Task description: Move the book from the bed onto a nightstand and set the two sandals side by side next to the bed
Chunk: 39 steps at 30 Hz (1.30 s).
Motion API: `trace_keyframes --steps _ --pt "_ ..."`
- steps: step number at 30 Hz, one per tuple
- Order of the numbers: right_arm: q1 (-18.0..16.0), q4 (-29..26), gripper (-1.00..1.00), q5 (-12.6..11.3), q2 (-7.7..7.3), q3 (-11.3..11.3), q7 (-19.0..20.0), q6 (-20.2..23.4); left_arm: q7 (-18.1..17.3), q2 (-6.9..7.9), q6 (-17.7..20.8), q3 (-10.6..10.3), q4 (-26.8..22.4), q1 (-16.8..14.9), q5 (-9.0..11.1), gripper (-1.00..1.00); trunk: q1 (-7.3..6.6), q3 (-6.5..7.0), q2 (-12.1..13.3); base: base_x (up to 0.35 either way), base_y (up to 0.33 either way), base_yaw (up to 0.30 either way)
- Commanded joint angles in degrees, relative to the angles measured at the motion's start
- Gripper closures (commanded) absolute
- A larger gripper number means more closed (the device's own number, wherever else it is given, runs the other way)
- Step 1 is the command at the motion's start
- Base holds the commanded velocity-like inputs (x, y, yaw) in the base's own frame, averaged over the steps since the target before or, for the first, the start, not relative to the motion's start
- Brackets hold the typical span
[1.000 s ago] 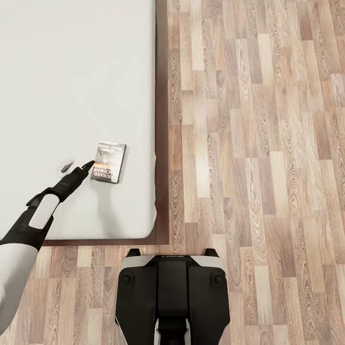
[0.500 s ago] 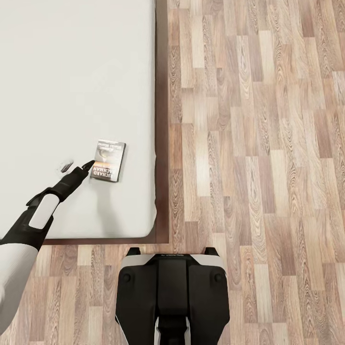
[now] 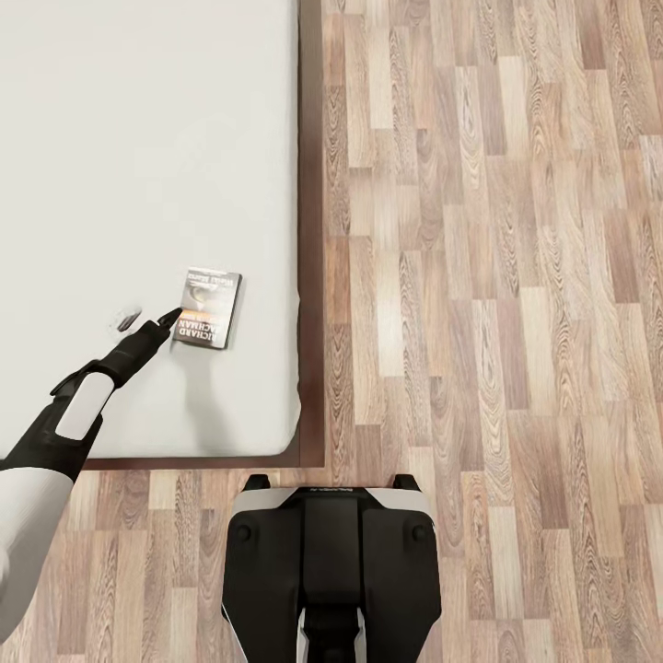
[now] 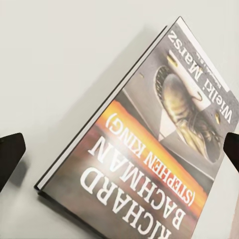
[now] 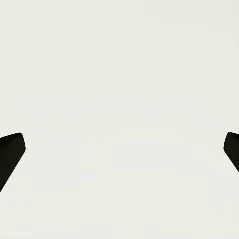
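While your left end effector hovers low over the bed with its fingers spread wide, the book lies flat on the white mattress just beyond the fingertips, near the bed's corner by the wood floor. Your right end effector also stands wide open, facing a plain pale surface.

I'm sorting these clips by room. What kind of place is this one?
Most likely a bedroom. A low bed with a plain white mattress and dark wood frame takes up the left side, a paperback book lies on it, and light wood-plank floor runs alongside.
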Motion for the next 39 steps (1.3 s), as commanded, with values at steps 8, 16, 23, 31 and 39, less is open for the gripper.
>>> trace_keyframes --steps 8,16,23,31,39 --pt "0.0 0.09 -1.0 -0.6 0.0 0.47 0.22 -0.24 -0.14 0.02 0.36 -0.03 -0.09 -0.04 0.57 -1.0 0.04 -0.43 -0.09 0.0 0.0 0.0" --pt "0.0 0.09 -1.0 -0.6 0.0 0.47 0.22 -0.25 -0.16 -0.02 0.36 -0.03 -0.15 -0.06 0.57 -1.0 0.04 -0.6 -0.09 0.0 0.0 0.0" --pt "0.0 0.09 -1.0 -0.6 0.0 0.51 0.22 -0.25 -0.2 -0.05 0.33 -0.03 -0.19 -0.06 0.57 -1.0 0.04 -0.78 -0.09 0.0 0.0 0.0" --pt "0.0 0.09 -1.0 -0.6 0.0 0.69 0.22 -0.25 -0.26 -0.06 0.29 -0.11 -0.27 -0.06 0.57 -1.0 0.04 -1.37 -0.09 0.0 0.0 0.0" --pt "0.0 0.09 -1.0 -0.6 0.0 0.72 0.22 -0.24 -0.32 -0.46 0.28 -0.14 -0.29 -0.06 0.54 -1.0 0.04 -1.98 -0.09 0.0 0.0 0.0"
